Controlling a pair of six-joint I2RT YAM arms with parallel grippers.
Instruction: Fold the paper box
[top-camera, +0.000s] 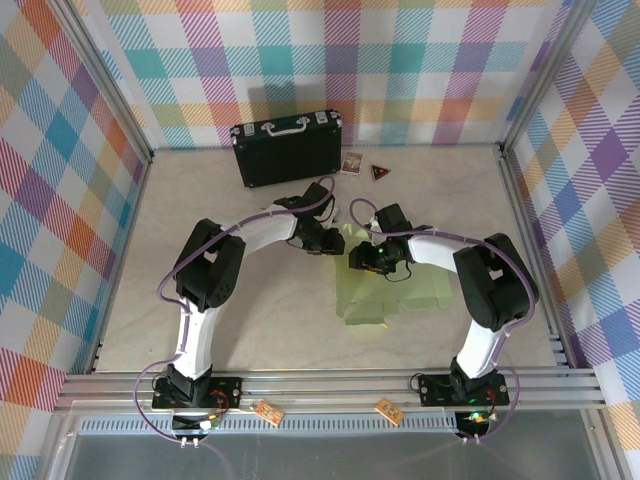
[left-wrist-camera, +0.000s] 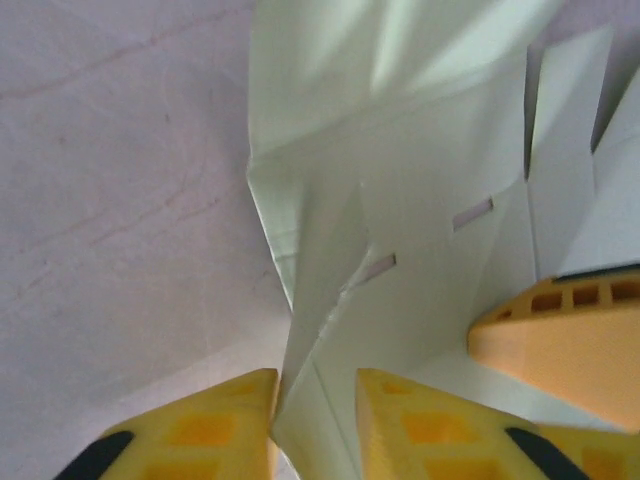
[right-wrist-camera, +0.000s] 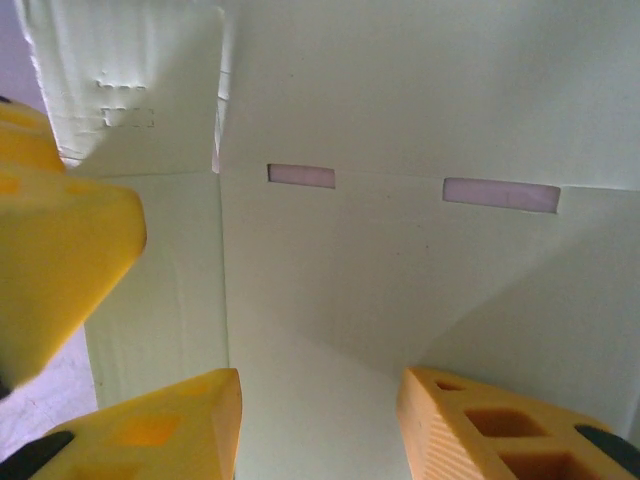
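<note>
Left gripper (top-camera: 327, 240) and right gripper (top-camera: 366, 258) meet over the paper box (top-camera: 392, 292), which lies flat on the table (top-camera: 250, 330). Left wrist: fingers (left-wrist-camera: 200, 435) straddle a raised fold of card; clamping cannot be confirmed. Right wrist: fingers (right-wrist-camera: 160, 430) about half open, above the slotted card.

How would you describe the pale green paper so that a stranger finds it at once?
Find the black case at the back of the table. In front of it, slightly right, lies the paper box: flat, creased, and the only pale green thing there.
</note>
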